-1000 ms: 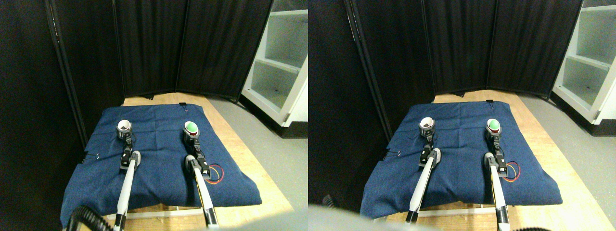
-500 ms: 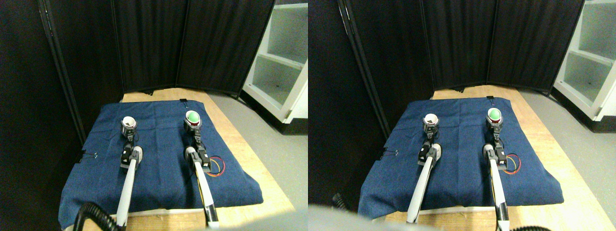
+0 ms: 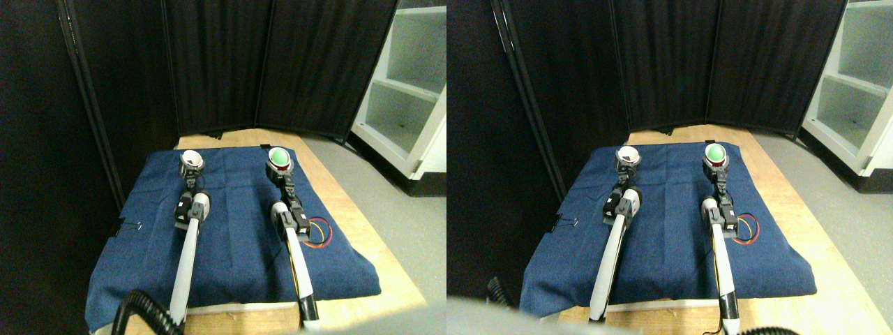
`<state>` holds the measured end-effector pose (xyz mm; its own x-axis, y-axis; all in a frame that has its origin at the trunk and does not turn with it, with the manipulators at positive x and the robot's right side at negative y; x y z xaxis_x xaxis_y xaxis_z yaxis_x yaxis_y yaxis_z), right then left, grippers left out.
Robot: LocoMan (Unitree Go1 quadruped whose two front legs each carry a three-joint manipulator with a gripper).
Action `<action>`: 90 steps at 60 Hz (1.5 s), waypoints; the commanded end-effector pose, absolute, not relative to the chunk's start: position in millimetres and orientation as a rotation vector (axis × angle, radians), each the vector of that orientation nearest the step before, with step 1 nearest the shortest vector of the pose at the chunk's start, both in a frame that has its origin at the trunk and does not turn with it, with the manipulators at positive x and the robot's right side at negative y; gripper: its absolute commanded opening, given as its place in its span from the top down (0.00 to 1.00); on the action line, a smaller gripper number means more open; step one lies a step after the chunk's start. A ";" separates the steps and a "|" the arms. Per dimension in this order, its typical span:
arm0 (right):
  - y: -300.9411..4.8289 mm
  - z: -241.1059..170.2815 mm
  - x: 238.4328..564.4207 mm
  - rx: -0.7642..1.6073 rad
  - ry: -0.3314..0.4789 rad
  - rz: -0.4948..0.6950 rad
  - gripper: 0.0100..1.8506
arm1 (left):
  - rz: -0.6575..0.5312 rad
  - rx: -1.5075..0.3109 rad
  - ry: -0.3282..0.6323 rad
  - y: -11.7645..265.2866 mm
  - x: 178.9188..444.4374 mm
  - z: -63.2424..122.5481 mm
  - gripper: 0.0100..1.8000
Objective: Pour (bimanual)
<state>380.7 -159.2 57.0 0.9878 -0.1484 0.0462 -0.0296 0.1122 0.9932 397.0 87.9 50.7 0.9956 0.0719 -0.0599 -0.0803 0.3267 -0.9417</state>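
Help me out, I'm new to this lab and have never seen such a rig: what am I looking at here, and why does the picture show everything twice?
It is one wide camera with two eyes on a four-legged robot, looking forward and down, so each thing appears twice. The two pale limbs rising from below are its front legs. The left gripper is at a white cup; the right gripper is at a cup with green inside. Both cups are upright above a blue cloth spread on a wooden board. Behind stand a black folding screen and a white shelf.
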 end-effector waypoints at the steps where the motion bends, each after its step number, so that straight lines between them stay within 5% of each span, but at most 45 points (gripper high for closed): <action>1: -155.6 72.0 380.7 1.455 -0.189 -0.033 0.83 | 0.041 -1.236 -0.018 83.7 397.5 67.1 0.82; 27: -145.8 92.3 378.1 1.421 -0.228 -0.039 0.83 | -0.011 -1.208 0.023 71.8 394.6 94.2 0.82; 70: -116.8 118.1 399.3 1.176 -0.153 0.036 0.83 | 0.019 -1.179 0.126 34.8 409.6 73.3 0.82; 90: -109.0 131.8 405.4 1.127 -0.156 0.083 0.83 | 0.000 -1.144 0.121 33.0 417.3 102.0 0.82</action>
